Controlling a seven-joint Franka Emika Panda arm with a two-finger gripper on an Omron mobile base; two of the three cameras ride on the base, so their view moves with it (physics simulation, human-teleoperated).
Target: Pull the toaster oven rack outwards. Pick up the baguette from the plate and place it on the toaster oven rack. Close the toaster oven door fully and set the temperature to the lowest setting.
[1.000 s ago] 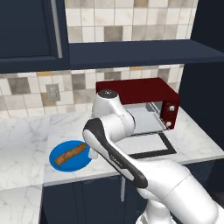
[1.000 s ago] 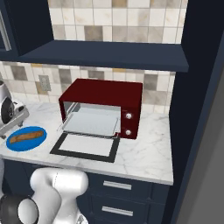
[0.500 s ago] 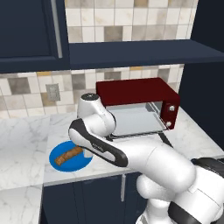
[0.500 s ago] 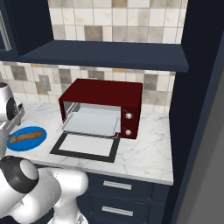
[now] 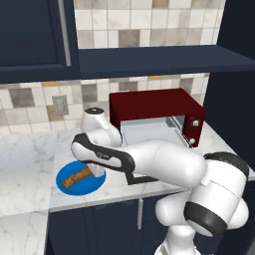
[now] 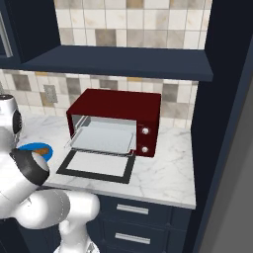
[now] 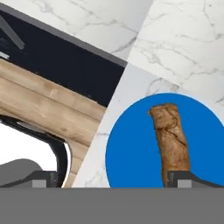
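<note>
Jaws spread wide, nothing between; baguette (image 7: pixel 171 142) on plate (image 7: pixel 131 153) reaches right fingertip (image 7: pixel 183 178).

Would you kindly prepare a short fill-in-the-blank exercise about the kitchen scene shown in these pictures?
1. The baguette lies on a round plate whose colour is ____.
2. The toaster oven door lies folded ____ on the counter.
3. The toaster oven rack sticks out from the front of the dark ____ toaster oven.
4. The gripper hangs above the plate with its jaws ____.

Missing words: blue; open; red; open
</note>
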